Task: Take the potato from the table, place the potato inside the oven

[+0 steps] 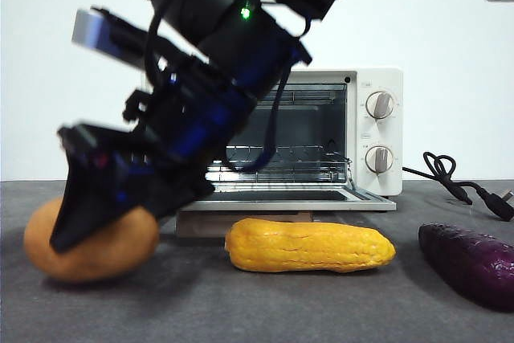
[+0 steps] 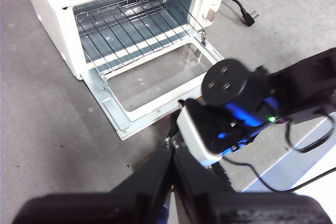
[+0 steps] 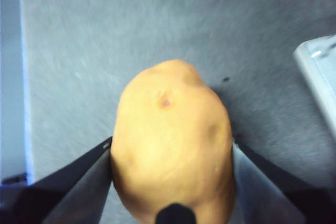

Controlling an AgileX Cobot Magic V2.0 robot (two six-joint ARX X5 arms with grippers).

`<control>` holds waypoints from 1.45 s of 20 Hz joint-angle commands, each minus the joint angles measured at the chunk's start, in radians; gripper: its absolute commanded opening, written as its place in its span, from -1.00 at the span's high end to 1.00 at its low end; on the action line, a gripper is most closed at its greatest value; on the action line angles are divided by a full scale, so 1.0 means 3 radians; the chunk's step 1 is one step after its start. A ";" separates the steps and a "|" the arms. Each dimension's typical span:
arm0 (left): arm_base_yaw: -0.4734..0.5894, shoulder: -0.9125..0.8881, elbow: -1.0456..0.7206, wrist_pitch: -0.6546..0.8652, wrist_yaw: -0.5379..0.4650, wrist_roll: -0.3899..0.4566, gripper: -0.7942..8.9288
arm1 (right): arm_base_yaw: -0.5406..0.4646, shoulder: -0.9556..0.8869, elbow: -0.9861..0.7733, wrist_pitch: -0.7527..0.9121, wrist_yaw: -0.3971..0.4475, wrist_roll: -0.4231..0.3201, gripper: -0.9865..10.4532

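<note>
1. The potato lay on the table near its left end as seen from the front, well clear of the oven and to the left of the corn cob.
2. The right gripper had its two jaws pressed against the potato's opposite sides, holding it between them; in the front view that arm came down from the top as a big dark mass, with its gripper covering the upper part of the potato.
3. The underside of the potato looked to rest on the table, though the front view did not make contact certain.
4. The oven stood towards the back of the table with its glass door folded down flat and the wire rack bare inside; its two knobs sat on the right of its front.
5. The corn cob lay on the table just in front of the open door.
6. A dark purple sweet potato lay near the table's right edge, and a black power cord trailed behind it beside the oven.
7. The left gripper hung high above the table in front of the oven door, its jaws closed together and holding nothing.
</note>
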 commanded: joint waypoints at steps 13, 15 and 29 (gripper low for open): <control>0.0005 -0.0017 -0.0010 0.0024 -0.0013 0.0102 0.85 | -0.1158 -0.0628 -0.0003 0.0333 0.0768 0.0982 0.85; 0.0006 -0.0014 -0.0010 0.0034 -0.0013 0.0102 0.85 | -0.1283 -0.0544 -0.0003 0.0340 0.0769 0.1015 0.85; 0.0005 -0.0014 -0.0010 -0.0093 -0.0008 0.0090 0.85 | -0.1592 -0.0053 -0.0003 0.1002 0.1033 0.1584 0.71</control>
